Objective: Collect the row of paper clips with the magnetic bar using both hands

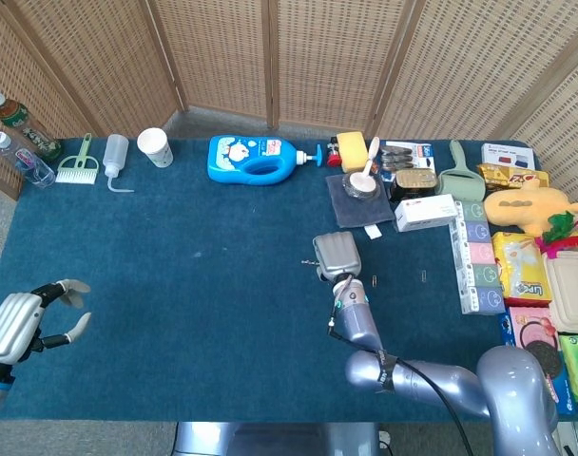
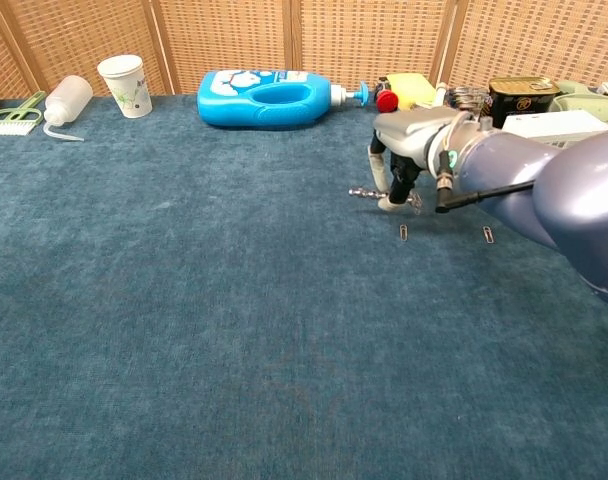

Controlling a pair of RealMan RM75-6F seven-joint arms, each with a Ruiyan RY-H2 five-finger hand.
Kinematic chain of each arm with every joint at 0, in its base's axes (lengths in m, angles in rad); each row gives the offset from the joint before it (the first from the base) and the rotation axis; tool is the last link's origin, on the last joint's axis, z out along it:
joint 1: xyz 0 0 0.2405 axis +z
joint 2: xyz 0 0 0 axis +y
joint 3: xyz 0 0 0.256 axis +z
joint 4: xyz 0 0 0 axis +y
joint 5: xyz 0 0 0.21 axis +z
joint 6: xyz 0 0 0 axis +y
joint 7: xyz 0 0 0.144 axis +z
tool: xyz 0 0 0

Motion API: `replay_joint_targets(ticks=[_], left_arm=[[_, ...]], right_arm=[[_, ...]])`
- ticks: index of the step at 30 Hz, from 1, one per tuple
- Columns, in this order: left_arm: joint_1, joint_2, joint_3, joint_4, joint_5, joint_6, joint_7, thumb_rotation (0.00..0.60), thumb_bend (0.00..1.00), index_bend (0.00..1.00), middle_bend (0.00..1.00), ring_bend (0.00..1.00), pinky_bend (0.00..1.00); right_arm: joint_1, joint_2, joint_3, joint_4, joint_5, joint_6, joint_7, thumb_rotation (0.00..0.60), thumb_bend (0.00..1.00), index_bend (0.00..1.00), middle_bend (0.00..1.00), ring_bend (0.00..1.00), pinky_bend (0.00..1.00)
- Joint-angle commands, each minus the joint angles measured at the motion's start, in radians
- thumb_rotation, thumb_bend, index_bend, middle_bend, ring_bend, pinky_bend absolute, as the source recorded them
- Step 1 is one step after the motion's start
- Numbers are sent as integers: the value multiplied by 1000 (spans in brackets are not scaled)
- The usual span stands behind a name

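My right hand [image 1: 335, 255] [image 2: 412, 148] hangs just above the blue cloth at mid-table and grips a thin magnetic bar [image 2: 368, 192]. The bar sticks out to the left and small metal clips cling to it. One loose paper clip [image 2: 403, 232] [image 1: 374, 280] lies on the cloth just in front of that hand. Another paper clip [image 2: 489, 235] [image 1: 423, 275] lies further right. My left hand [image 1: 32, 318] hovers near the table's front left corner, fingers apart and holding nothing; only the head view shows it.
A blue detergent bottle [image 2: 269, 98], a paper cup [image 2: 123, 84] and a squeeze bottle [image 2: 66, 98] line the far edge. A grey cloth with a dish [image 1: 358, 195], a tin, boxes and snack packs [image 1: 522, 266] crowd the right side.
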Motion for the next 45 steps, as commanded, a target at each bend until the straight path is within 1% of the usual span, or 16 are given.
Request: replay_joint_targets(ticks=[1, 7, 22, 33, 42, 45], left_arm=[[3, 3, 1, -3, -2, 3, 1, 351, 315, 341, 512, 472, 917], [5, 7, 1, -6, -1, 5, 4, 352, 316, 341, 512, 472, 917], [5, 8, 3, -10, 7, 8, 4, 355, 316, 341, 512, 472, 917], [13, 12, 7, 0, 8, 16, -8, 351, 315, 341, 512, 472, 917], [11, 10, 6, 4, 8, 14, -12, 351, 315, 341, 511, 472, 917], [10, 8, 6, 7, 5, 11, -14, 352, 316, 341, 511, 472, 917]], right_arm=[[-3, -10, -10, 25, 6, -16, 12, 600, 422, 656, 848, 915, 1000], [-5, -21, -17, 49, 9, -24, 24, 600, 424, 656, 848, 915, 1000], [4, -25, -16, 8, 11, 11, 1, 600, 425, 653, 849, 915, 1000], [12, -55, -16, 42, 26, 1, -4, 600, 428, 653, 848, 916, 1000], [14, -54, -15, 42, 25, 7, -12, 600, 430, 652, 848, 916, 1000], [9, -33, -8, 21, 21, 25, -14, 600, 430, 651, 848, 916, 1000]])
